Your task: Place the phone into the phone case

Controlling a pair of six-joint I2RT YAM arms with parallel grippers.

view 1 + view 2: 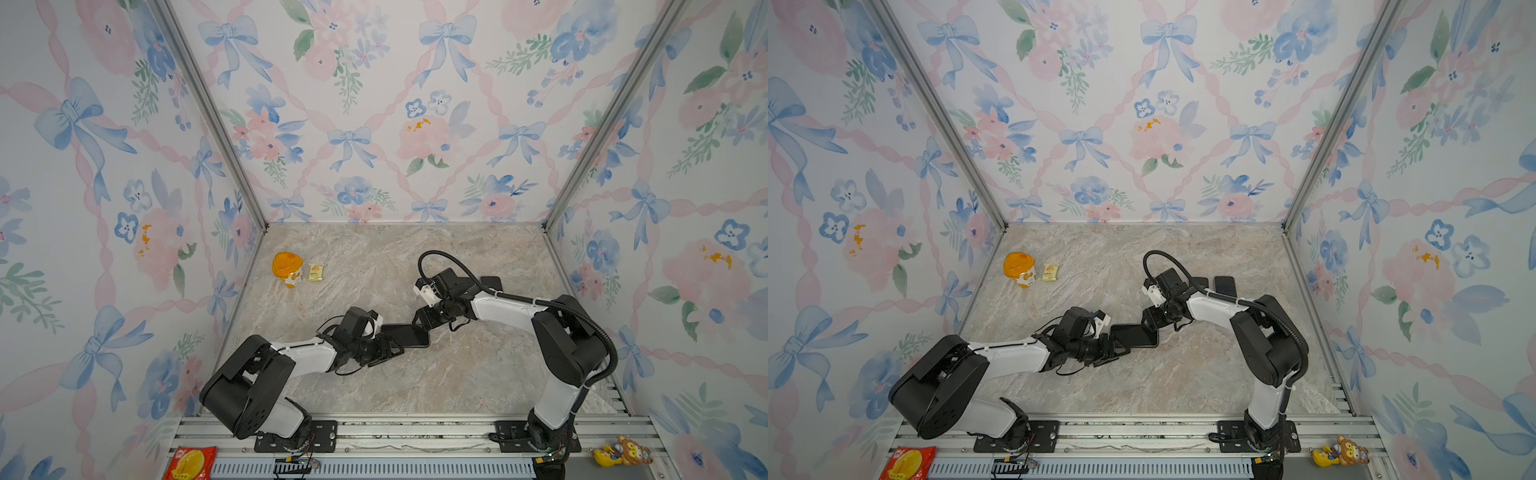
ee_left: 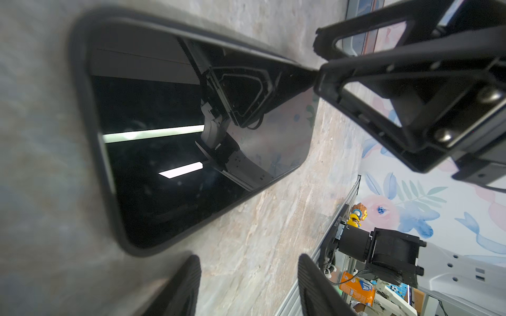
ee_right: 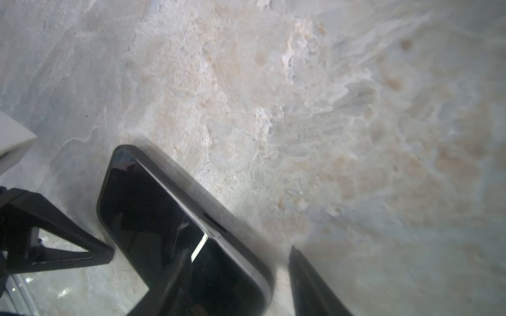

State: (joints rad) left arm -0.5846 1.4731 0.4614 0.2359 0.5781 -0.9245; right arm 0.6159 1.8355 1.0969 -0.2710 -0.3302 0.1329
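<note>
Both open, left gripper and right gripper flank the glossy black phone in its matte dark case; stiff, slick, so I'd pinch long edges.

phone flat on table | left claw at left end | right claw at right corner

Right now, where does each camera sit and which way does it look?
Top views: high above the front rail, looking down on table, phone, both whole arms.
Left wrist: low on the left arm, facing the phone; left gripper and right gripper show.
Right wrist: on the right arm, looking down at the phone; its fingers show.
Shared: every view sees the phone.
</note>
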